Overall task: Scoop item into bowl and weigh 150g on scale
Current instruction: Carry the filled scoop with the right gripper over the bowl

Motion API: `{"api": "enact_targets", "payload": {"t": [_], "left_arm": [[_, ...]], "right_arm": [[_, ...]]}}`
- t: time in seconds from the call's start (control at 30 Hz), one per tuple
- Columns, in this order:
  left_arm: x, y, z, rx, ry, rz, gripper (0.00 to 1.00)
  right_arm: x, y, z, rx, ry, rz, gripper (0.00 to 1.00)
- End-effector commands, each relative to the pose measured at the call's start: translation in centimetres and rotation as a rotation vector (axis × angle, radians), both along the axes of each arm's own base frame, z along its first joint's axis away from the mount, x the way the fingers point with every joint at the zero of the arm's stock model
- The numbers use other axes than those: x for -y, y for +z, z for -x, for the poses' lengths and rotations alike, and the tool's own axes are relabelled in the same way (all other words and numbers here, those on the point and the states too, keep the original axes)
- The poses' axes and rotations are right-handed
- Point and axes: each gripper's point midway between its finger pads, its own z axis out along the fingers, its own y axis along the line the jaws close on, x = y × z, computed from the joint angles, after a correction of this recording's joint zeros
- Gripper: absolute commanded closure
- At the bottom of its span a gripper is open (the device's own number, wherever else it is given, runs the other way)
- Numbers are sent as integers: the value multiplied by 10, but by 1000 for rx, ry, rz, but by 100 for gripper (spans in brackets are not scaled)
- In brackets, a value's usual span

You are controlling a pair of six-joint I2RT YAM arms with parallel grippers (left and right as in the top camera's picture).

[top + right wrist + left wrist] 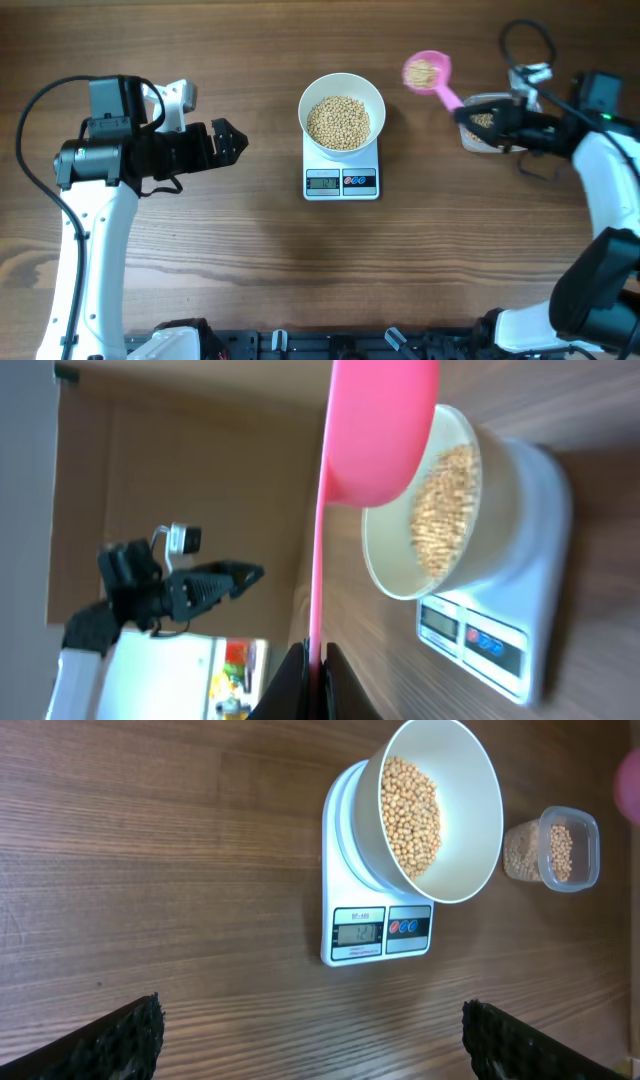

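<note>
Topping up toward the target weight

A round, plain white bowl [320, 88] is seen standing on the small flat white square digital scale [342, 181], and a heap of small round tan beans [338, 122] is held in it. A pink plastic scoop [427, 70], loaded with more beans, is held near the bowl's rim but not over it, on the side toward the clear rounded plastic tub [486, 128]. Its handle is pinched by the clenched right gripper [470, 113]. The left gripper [228, 143] is set well apart from the scale, its fingers [120, 1038] spread wide with nothing grasped. The step in hand is judged to be another transfer from tub to bowl. Next, the scoop would need to be brought over the rim and tipped gently, so that beans are shed a few at a time while the grey display [358, 932] is watched; its digits cannot be read with certainty
</note>
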Motion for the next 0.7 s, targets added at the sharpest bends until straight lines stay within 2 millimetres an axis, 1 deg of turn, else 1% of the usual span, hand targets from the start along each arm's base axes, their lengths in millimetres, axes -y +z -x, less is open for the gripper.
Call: {"api": "enact_targets", "payload": {"t": [0.0, 0.1, 0.2, 0.33, 0.4, 0.53, 0.67], "left_arm": [[3, 9, -2, 31, -27, 6, 0], [3, 9, -2, 31, -27, 6, 0], [3, 9, -2, 31, -27, 6, 0], [3, 9, -2, 31, -27, 6, 0], [3, 9, -2, 31, -27, 6, 0], [3, 9, -2, 31, -27, 6, 0], [3, 9, -2, 31, -27, 6, 0]], "right_arm": [[-33, 9, -3, -47, 75, -57, 96], [-52, 6, -9, -12, 100, -5, 96], [-66, -1, -10, 22, 118, 54, 96], [-75, -17, -14, 65, 107, 182, 96], [-82, -22, -14, 116, 120, 247, 96], [-94, -30, -12, 186, 148, 343, 96], [-103, -33, -10, 233, 174, 393, 96]]}}
